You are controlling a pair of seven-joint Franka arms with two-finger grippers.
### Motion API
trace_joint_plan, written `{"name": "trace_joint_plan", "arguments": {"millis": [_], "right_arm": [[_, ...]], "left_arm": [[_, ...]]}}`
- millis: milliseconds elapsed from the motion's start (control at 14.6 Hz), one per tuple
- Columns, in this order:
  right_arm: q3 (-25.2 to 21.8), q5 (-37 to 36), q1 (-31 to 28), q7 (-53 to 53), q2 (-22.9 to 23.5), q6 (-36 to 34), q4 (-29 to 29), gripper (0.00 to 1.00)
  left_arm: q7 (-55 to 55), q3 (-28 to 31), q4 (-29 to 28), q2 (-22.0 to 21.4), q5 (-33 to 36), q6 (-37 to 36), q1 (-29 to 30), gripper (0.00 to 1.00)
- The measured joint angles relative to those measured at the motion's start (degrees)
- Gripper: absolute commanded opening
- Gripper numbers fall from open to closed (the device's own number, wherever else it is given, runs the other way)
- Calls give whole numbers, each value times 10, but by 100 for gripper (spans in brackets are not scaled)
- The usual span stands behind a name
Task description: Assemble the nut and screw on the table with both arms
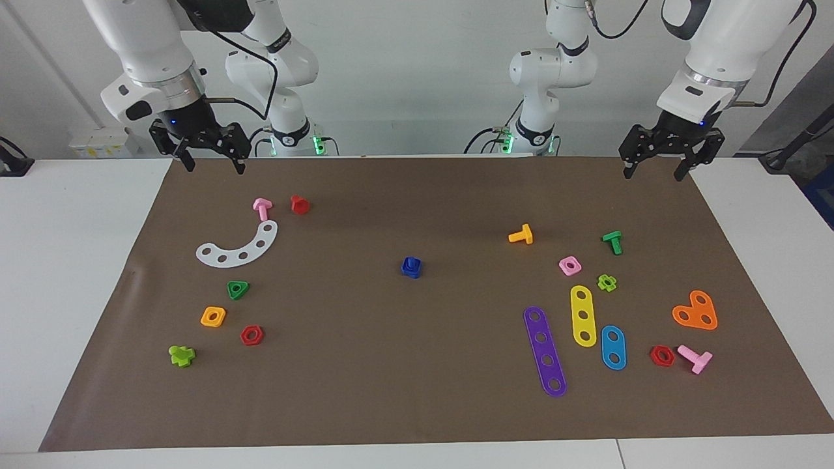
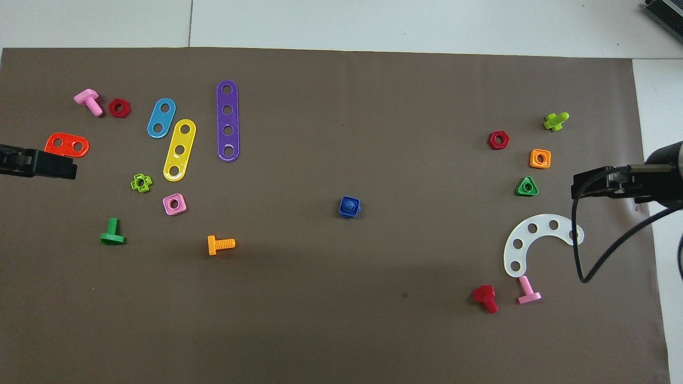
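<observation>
The dark-blue nut [image 1: 411, 268] [image 2: 349, 207] lies in the middle of the brown mat [image 1: 417, 391] on the white table [image 1: 78, 273]. The dark-blue screw [image 2: 349, 204] sits in the nut's hole, and only its round end shows. My left gripper [image 1: 653, 174] [image 2: 66, 169] hangs open and holds nothing, over the middle of the mat's side at the left arm's end. My right gripper [image 1: 215, 169] [image 2: 579, 189] hangs open and holds nothing, over the middle of the mat's side at the right arm's end. Both grippers are well away from the nut.
Toward the left arm's end lie an orange screw [image 1: 521, 235], green screw [image 1: 612, 241], pink nut [image 1: 569, 265], and purple [image 1: 545, 352], yellow and light-blue plates. Toward the right arm's end lie a white curved plate [image 1: 238, 247], pink screw, red screw and several nuts.
</observation>
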Motion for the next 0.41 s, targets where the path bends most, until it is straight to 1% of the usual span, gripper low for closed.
{"name": "trace_joint_plan", "arguments": {"millis": [410], "right_arm": [[0, 0, 0, 0, 0, 0, 0, 100]], "left_arm": [[0, -5, 0, 0, 0, -17, 3, 100]]}}
